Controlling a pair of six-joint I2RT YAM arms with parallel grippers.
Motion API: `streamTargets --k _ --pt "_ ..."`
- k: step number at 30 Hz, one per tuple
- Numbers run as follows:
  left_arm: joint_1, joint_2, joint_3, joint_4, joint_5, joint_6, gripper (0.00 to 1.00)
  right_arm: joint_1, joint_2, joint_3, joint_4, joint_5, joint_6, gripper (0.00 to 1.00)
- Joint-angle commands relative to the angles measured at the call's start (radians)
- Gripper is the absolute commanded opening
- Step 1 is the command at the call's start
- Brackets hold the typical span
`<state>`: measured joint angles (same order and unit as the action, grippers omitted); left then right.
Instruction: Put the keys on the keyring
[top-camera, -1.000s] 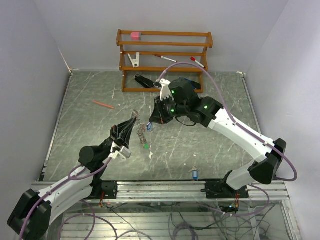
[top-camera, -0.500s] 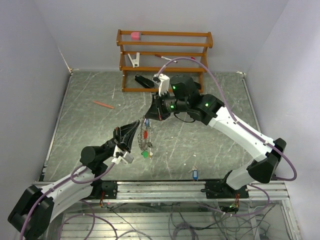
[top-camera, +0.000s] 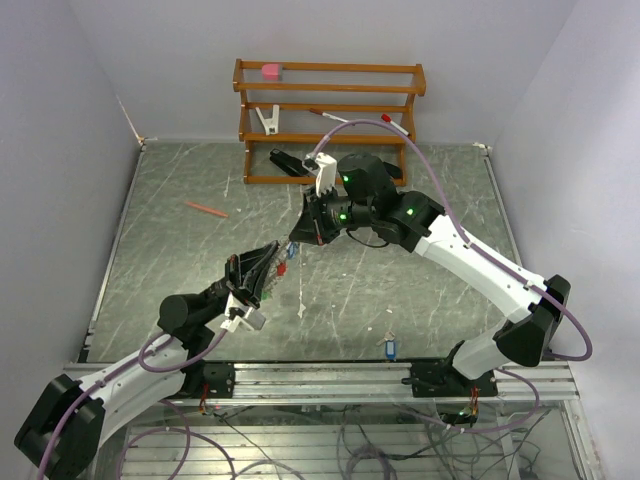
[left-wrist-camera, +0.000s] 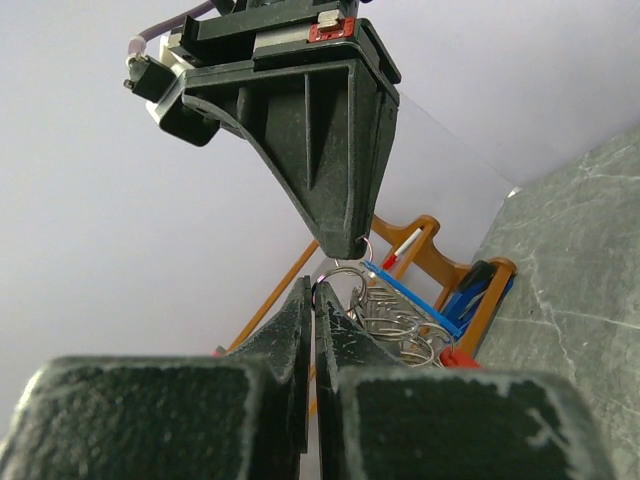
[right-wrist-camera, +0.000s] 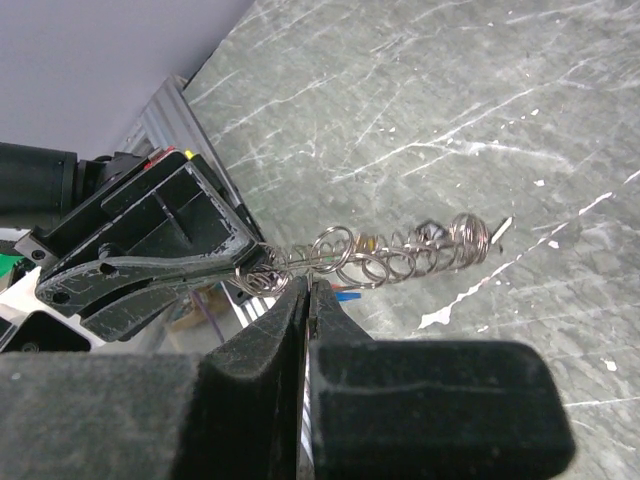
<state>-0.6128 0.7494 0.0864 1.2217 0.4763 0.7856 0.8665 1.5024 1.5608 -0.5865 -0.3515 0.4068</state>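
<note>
Pinching the keyring (right-wrist-camera: 400, 255) from two sides, in the air above the middle of the table (top-camera: 420, 290). Clamping with the left gripper (left-wrist-camera: 315, 295), with its fingers pressed together and no gap showing, on a thin wire loop at one end of the ring. Clamping with the right gripper (right-wrist-camera: 304, 288), closed just as tightly, on a loop just beside that one, with the two tips nearly touching. Letting the rest hang away from the tips as a loose chain of small silvery rings, with a red tag (top-camera: 284, 268) among them. Seeing one of the keys (top-camera: 390, 349), with a blue head, lying alone on the table near the front edge, well apart from both grippers. Seeing also a wooden rack (top-camera: 330, 88) standing at the back wall and an orange pencil (top-camera: 205, 208) lying on the left part of the table.
</note>
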Motion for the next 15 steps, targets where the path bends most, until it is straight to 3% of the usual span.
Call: streamTargets --k 1,15 --pt "-0.01 -0.007 0.013 0.086 0.027 0.012 0.07 -0.002 0.001 0.004 0.031 -0.011 0.001 0.0" --pt "-0.018 0.028 0.014 0.123 0.018 0.014 0.07 0.001 0.01 -0.005 0.041 -0.027 0.013 0.0"
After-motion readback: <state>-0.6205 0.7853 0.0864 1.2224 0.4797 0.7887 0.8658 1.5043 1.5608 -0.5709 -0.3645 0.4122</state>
